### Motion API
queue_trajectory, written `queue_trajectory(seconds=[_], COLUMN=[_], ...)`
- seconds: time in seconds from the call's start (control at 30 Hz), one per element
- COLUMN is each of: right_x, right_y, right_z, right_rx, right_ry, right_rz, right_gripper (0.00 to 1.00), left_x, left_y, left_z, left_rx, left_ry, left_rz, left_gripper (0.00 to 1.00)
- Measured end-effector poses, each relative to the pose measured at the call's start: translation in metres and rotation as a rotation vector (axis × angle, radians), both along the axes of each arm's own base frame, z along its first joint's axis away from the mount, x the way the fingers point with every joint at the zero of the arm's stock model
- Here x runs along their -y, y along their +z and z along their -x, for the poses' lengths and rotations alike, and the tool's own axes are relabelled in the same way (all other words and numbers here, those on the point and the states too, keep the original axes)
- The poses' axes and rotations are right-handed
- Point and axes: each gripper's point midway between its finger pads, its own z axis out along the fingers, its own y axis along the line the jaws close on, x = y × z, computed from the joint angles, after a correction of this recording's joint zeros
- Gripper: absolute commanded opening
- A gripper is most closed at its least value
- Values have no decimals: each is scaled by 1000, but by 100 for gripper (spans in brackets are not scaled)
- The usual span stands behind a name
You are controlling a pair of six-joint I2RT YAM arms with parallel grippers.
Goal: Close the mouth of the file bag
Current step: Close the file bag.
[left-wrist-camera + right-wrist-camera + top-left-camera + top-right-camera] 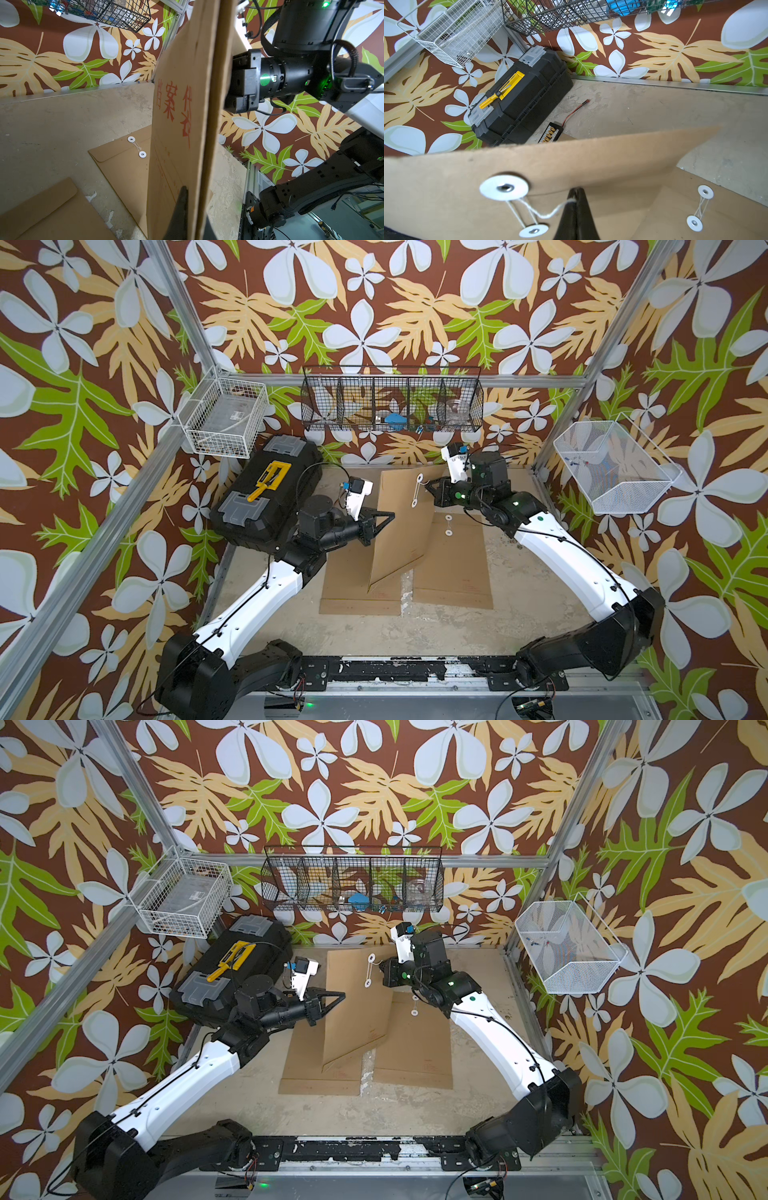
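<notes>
Pale, stained concrete-look tabletop (457,639), closed in by brown flower-and-leaf wallpaper (374,302) and aluminium frame posts (183,310).

Clamped shut in the left gripper (390,515): side edge of the brown file bag (399,531), raised and tilted off the table between both grippers.

Pinched in the closed right gripper (576,197): white string (550,212) leading from a disc (504,188) on the bag.

Below the right gripper, second bag (457,572) flat, string wound between its discs. Below the left gripper, third bag (353,593) flat.

Behind the left gripper, black toolbox (266,493) with yellow handle. Beyond both grippers, black wire basket (390,404) on the back wall. White wire basket (224,418) above the toolbox.
</notes>
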Motion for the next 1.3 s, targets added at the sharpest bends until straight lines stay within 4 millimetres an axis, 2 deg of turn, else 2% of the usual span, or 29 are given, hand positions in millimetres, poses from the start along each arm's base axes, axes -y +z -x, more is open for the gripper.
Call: queue_trajectory(seconds=[0.3, 0.53, 0.67, 1.0, 1.3], right_x=[3, -9, -11, 10, 16], right_y=[5, -17, -8, 14, 2], right_z=[9, 31, 37, 25, -2], right_rx=[-9, -62, -47, 39, 35], right_ry=[6, 48, 55, -40, -93], right_rz=[15, 36, 30, 127, 204], right_gripper=[0, 0, 0, 0, 0], left_x=[0, 0, 0, -1, -1], left_y=[0, 4, 2, 1, 1], left_z=[0, -1, -3, -4, -1], left_rx=[1, 13, 9, 7, 6], left_ry=[-4, 1, 10, 15, 8], left_rz=[-1, 4, 1, -1, 3], left_gripper=[0, 0, 0, 0, 0])
